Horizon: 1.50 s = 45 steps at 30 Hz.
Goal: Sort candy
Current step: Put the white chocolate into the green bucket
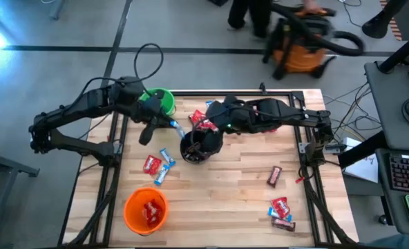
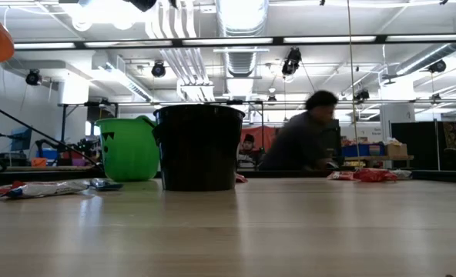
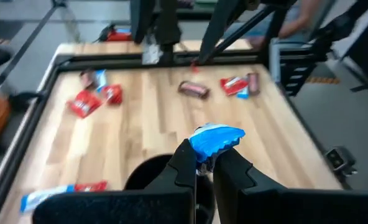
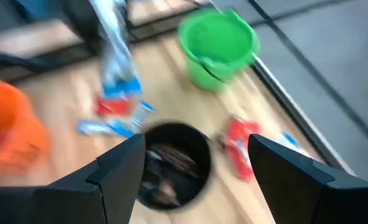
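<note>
Right now your biggest risk is a collision over the black cup (image 1: 200, 145): the right end effector (image 4: 196, 165) hangs directly above it with fingers spread wide and nothing between them, while the left end effector (image 1: 170, 124) hangs well above the rim on the cup's 10 o'clock side, pinched shut on a blue-and-white candy (image 3: 216, 139). Move either arm sideways without lifting and the two could knock together. The grip holds only one end of the wrapper, so I judge a quick swing could shake it loose short of the green cup (image 1: 160, 101) at 11 o'clock.

The candy is small, shiny and crinkly: red and blue pieces (image 1: 157, 166) lie at 8 o'clock of the black cup, more (image 1: 280, 212) toward the desk (image 1: 225, 200) corner at 4 o'clock, dark ones inside the black cup, red ones in the orange cup (image 1: 146, 210).
</note>
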Each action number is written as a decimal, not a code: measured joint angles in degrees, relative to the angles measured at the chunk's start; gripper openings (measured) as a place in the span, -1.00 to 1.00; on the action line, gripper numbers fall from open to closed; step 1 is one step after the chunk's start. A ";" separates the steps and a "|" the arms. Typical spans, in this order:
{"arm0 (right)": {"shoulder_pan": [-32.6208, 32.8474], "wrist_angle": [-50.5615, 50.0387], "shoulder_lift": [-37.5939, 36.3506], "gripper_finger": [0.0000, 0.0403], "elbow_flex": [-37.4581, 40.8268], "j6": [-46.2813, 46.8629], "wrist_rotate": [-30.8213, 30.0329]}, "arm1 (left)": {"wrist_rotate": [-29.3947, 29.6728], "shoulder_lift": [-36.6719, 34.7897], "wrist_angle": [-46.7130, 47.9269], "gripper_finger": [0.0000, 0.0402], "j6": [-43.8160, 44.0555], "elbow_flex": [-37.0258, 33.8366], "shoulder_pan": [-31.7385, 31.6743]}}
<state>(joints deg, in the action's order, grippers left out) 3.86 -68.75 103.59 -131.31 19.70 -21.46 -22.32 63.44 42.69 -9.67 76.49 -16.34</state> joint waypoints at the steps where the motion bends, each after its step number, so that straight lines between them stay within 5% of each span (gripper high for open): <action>1: -0.17 -1.90 0.00 0.37 0.04 0.02 -0.77 | 0.26 0.00 0.55 -1.00 0.01 -0.04 -0.65; 14: -1.14 -11.08 0.15 0.29 1.37 3.52 -1.08 | 5.39 0.22 5.28 -1.00 -0.75 -1.22 -13.95; 32: -4.50 -16.69 0.22 0.30 5.54 6.78 -5.06 | 2.93 5.84 14.11 -1.00 -11.68 -1.31 -40.09; 45: -6.06 -16.61 0.22 0.29 5.75 7.78 -5.67 | -2.33 14.60 16.90 -0.95 -16.79 -1.31 -43.06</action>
<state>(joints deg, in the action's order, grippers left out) -2.20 -85.36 103.81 -125.56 27.49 -27.14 -24.65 78.04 59.59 -26.46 75.18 -59.40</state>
